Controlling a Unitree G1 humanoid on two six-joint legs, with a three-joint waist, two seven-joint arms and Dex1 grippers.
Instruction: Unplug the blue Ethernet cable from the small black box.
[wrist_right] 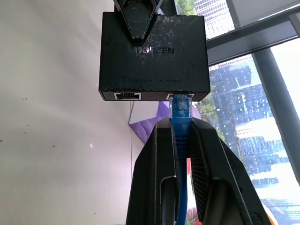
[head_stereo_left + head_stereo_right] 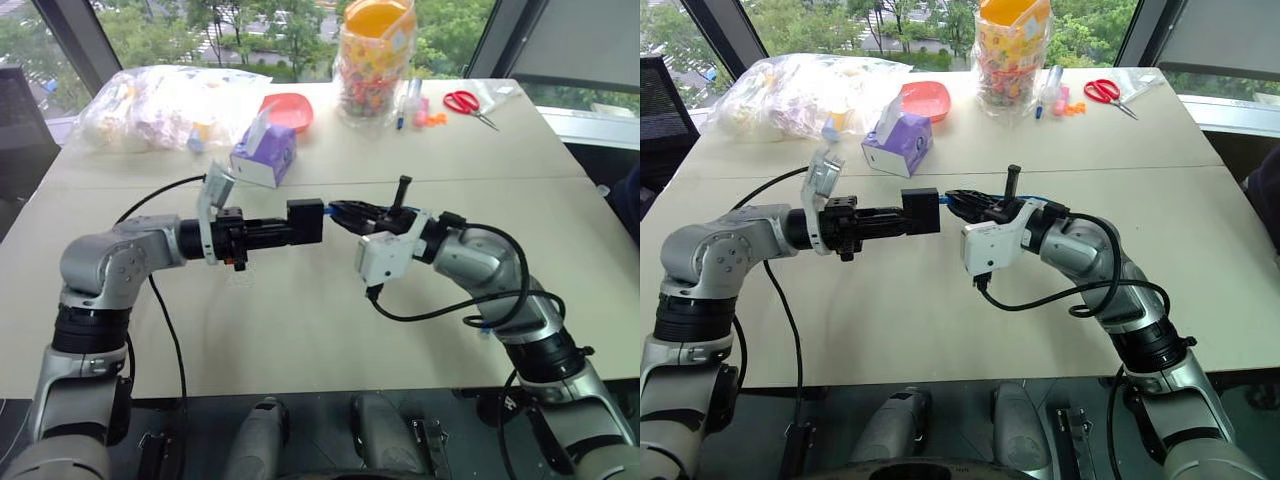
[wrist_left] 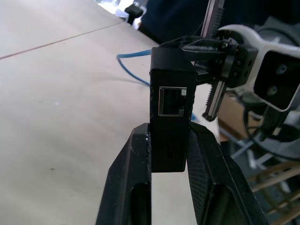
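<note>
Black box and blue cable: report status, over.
Left gripper shut on small black box. Right gripper shut on blue Ethernet cable at its plug, still in its socket. Nothing in the way.

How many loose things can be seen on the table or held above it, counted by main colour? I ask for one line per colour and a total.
Black: 1, the small matte black plastic box
Blue: 2, the thin light-blue Ethernet cable and the blue pen
Purple: 1, the purple cardboard tissue box
Red: 2, the red plastic bowl and the red-handled scissors
Clear: 2, the clear plastic bag and the clear jar with an orange lid
Pink: 1, the small pink thing by the jar
Orange: 1, the little cluster of orange bits
Total: 10
</note>
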